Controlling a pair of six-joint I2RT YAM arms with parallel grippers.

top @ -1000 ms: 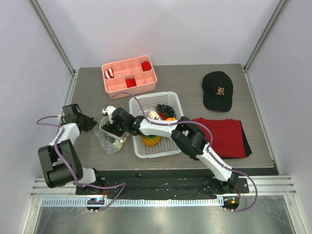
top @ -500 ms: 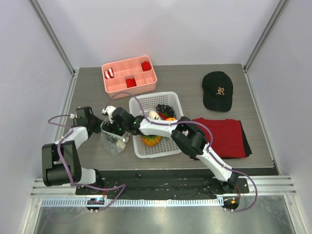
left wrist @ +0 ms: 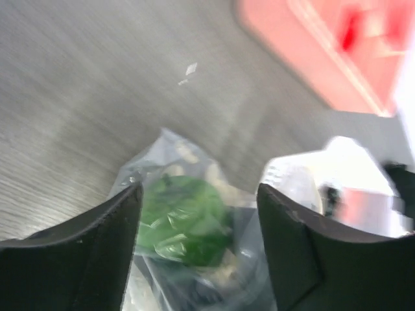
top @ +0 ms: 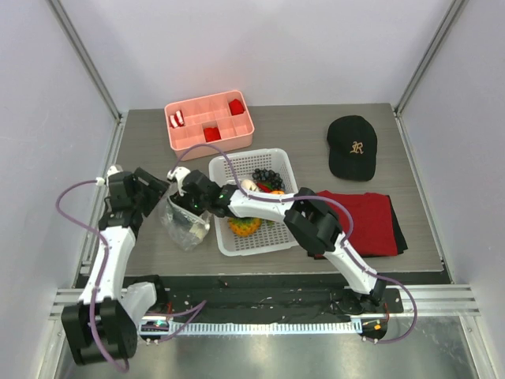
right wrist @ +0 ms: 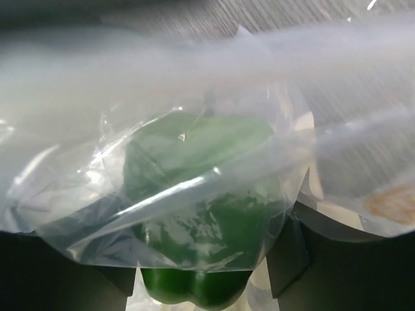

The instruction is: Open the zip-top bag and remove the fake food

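- Just left of the basket (top: 223, 246), on the table (top: 142, 150): bag (top: 180, 229), crumpled, with a green fruit (left wrist: 185, 217) showing through the clear plastic.
- On the bag's side away from the basket: left gripper (top: 156, 189), fingers spread wide, holding nothing.
- From the left wrist: bag and fruit framed in the gap between the two tips and just beyond them. Touching the plastic or not, cannot tell.
- Across the basket's left rim and down onto the bag's top: right gripper (top: 192, 207), its arm stretched over the basket.
- From the right wrist: fruit under crinkled plastic, sitting between the two dark fingers (right wrist: 292, 256). Clamped on it or merely straddling it, cannot tell.
- Inside the basket: pineapple (top: 245, 227) near the front, grapes (top: 267, 177) at the back, tomato (top: 275, 192) and a whitish piece (top: 248, 186) between.
- Behind the basket: pink tray (top: 197, 138).
- Right of the basket: red cloth (top: 367, 221), with a black cap (top: 352, 146) further back.
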